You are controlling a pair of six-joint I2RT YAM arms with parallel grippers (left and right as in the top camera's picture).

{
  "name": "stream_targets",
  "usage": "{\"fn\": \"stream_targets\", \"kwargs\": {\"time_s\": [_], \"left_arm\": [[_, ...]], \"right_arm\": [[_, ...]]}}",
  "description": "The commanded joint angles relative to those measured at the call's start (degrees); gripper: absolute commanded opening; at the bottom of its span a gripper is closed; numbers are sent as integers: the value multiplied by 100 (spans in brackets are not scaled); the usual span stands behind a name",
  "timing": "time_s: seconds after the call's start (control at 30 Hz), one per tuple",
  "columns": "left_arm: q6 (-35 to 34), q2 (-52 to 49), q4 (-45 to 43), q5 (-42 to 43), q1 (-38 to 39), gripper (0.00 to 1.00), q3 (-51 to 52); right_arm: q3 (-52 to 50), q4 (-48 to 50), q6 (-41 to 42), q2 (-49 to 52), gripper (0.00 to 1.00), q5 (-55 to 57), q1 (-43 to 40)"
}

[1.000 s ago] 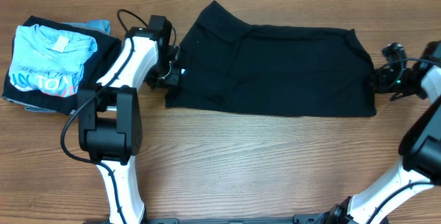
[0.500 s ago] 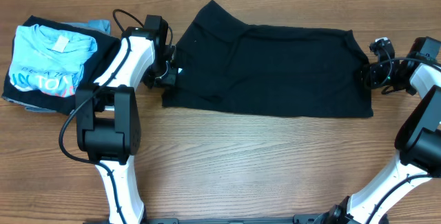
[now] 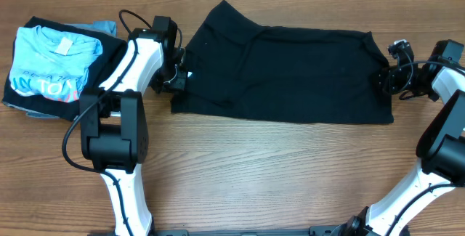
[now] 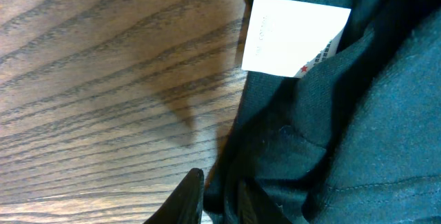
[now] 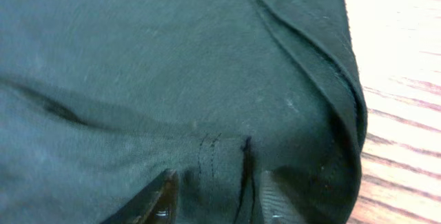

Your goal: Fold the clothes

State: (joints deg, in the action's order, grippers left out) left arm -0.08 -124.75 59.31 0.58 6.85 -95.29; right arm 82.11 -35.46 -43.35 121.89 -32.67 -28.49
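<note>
Black T-shirt point(image 3: 283, 72) lies flat right of the light blue T-shirt point(image 3: 51, 62), print on its white tag point(image 4: 296, 45) unreadable, its hem pinched in the left gripper point(image 4: 220, 200); the right gripper point(image 5: 213, 196), fingertips cropped, straddles fabric, hold unclear.

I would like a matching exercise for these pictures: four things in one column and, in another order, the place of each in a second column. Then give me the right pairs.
Things:
1. black T-shirt
2. light blue T-shirt
3. white label
4. right pincer

Places:
A. at the black T-shirt's right edge
B. folded, at the table's left end
C. spread across the middle of the table
D. partly tucked under black fabric, partly on top of it

Pairs: 1-C, 2-B, 3-D, 4-A
</note>
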Motion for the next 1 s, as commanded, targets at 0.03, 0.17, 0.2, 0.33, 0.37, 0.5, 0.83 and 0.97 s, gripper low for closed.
{"fn": "stream_targets", "kwargs": {"time_s": [0.03, 0.17, 0.2, 0.33, 0.37, 0.5, 0.83, 0.97], "left_arm": [[-81, 70, 42, -101, -35, 21, -138], [-83, 70, 46, -98, -35, 21, -138], [-83, 70, 46, -98, -35, 21, -138], [-81, 70, 72, -101, -35, 22, -138], [-81, 70, 79, -101, -35, 22, -138], [-81, 70, 61, -101, -35, 24, -138], [-81, 70, 63, -101, -35, 25, -138], [-81, 70, 63, -101, -46, 25, -138]], "right_arm": [[-11, 118, -17, 28, 9, -94, 13], [107, 46, -15, 28, 4, -94, 2], [140, 26, -15, 26, 4, -94, 4], [162, 26, -17, 17, 4, -92, 4], [162, 24, -17, 17, 5, -92, 4], [157, -66, -17, 20, 33, -92, 4], [2, -63, -17, 72, 27, -116, 81], [2, -70, -15, 72, 26, -199, 79]]}}
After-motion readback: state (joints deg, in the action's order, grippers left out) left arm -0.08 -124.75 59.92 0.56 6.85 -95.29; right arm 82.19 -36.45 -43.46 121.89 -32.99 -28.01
